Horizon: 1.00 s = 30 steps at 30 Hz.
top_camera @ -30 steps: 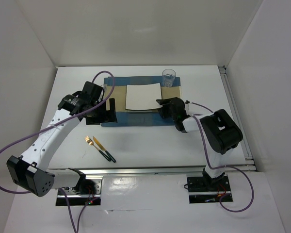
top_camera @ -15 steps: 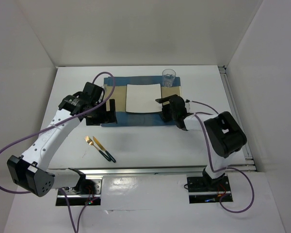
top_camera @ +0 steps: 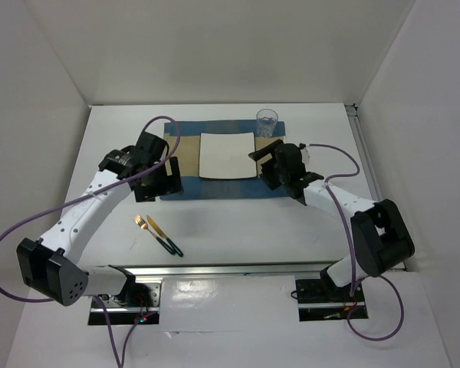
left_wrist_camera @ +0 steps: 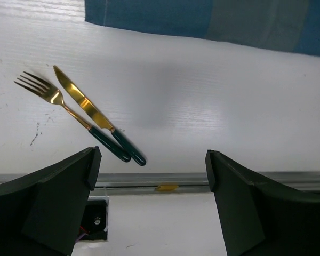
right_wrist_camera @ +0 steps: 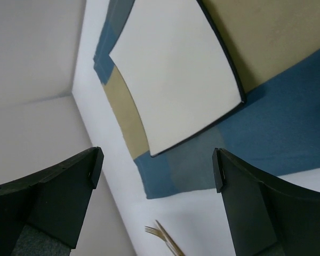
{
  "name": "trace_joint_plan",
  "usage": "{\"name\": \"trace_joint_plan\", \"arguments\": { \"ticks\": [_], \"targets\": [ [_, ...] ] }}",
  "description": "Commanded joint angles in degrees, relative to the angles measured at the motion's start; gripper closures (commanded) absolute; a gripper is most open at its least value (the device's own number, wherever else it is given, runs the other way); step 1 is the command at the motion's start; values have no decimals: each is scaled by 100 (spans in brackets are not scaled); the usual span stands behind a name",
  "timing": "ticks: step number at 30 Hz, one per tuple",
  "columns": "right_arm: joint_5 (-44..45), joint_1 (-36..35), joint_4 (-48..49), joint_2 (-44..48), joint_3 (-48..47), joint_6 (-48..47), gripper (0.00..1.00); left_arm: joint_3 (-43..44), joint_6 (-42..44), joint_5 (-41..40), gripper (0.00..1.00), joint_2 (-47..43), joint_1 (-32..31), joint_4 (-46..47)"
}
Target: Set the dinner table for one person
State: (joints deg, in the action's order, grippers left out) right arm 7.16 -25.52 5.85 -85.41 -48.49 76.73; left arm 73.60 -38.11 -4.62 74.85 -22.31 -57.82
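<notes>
The white dinner table [top_camera: 238, 222] carries a blue-and-tan placemat [top_camera: 224, 184] with a square white dark-rimmed plate [top_camera: 227, 155] on it and a clear glass [top_camera: 267, 122] at its far right corner. A gold fork [top_camera: 149, 229] and a gold knife [top_camera: 163, 236], both with dark green handles, lie side by side on the table near the front left; they also show in the left wrist view, fork [left_wrist_camera: 58, 101] and knife [left_wrist_camera: 90, 112]. My left gripper [top_camera: 171, 177] is open and empty over the placemat's left end. My right gripper [top_camera: 270, 167] is open and empty beside the plate's right edge.
The plate [right_wrist_camera: 176, 74] and placemat [right_wrist_camera: 256, 138] fill the right wrist view, with the fork tines [right_wrist_camera: 157, 232] at the bottom. White walls close in the table on three sides. A metal rail [top_camera: 238, 270] runs along the near edge.
My right arm has stretched out, and its gripper has moved a little farther back and right along the plate's right edge. My left gripper has barely moved. Plate, glass and cutlery have not moved.
</notes>
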Motion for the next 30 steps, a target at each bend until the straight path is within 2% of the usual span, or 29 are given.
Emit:
{"name": "trace_joint_plan", "arguments": {
  "ticks": [1,5,8,9,11,12,13,15,21,24,29,30],
  "targets": [
    [137,-128,-663,392,-117,-763,3,-126,-723,-686,1,3,120,-299],
    [50,-234,-988,911,-55,-1633,7,-811,-1575,-821,8,-373,446,-432],
    [-12,-234,-1558,1393,-55,-2161,16,-1706,-2121,-751,9,-786,665,-186],
    [-13,-234,-1647,1465,-116,-2397,22,-1848,-2261,-751,9,-866,727,-125],
    [-13,-234,-1927,1588,-117,-2618,27,-2068,-2324,-593,9,-1007,728,60],
    [-13,-234,-1929,1649,-117,-2724,34,-2278,-2411,-592,9,-1120,780,61],
    [-91,-234,-2016,1737,-117,-2925,45,-2385,-2473,-532,9,-1174,780,174],
    [-179,-234,-2140,1799,-117,-3058,53,-2613,-2552,-452,9,-1227,833,402],
    [-583,-234,-2290,1799,-170,-3217,53,-3474,-2877,-31,12,-1377,833,1052],
    [-750,-234,-2290,1799,-170,-3339,53,-3694,-3009,23,17,-1429,833,1194],
    [-874,-234,-2395,1799,-170,-3471,53,-3862,-3141,23,20,-1482,833,1440],
    [-874,-234,-2395,1799,-170,-3472,53,-3914,-3194,-47,23,-1482,833,1440]
  ]
}}
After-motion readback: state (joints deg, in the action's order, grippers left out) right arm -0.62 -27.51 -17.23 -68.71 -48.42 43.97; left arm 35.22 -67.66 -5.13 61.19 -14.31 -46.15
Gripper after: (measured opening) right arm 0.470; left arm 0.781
